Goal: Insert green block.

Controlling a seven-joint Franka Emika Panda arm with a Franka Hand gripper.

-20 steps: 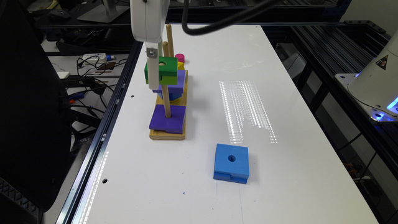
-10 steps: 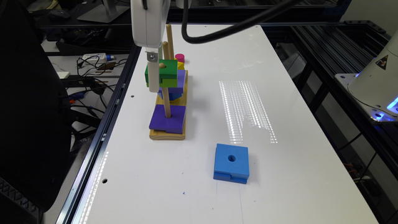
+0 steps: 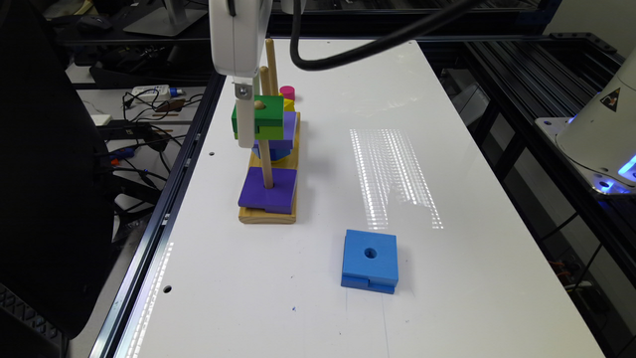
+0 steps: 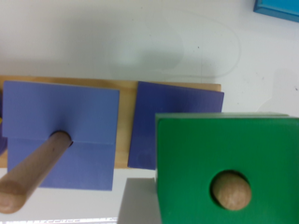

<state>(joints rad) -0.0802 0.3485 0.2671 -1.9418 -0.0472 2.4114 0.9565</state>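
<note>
White tabletop (image 3: 447,308): broad bare surface is seen toward the exterior view's right; its edge at the exterior view's left is bordered by a dark rail. Wooden peg base (image 3: 268,215): three upright dowels are carried. Nearest dowel (image 3: 266,166): one purple square block (image 3: 268,191) is threaded at the bottom. Square two-tone green block with centre hole (image 3: 266,117): held raised, the rounded dowel tip (image 4: 230,190) seen in its hole. White gripper (image 3: 246,119): clamped on the green block. Blue square holed block (image 3: 370,258): lies apart, flat.

Matt painted green block (image 4: 224,149), bare wooden peg (image 4: 230,190), glossy white table (image 3: 447,149).
</note>
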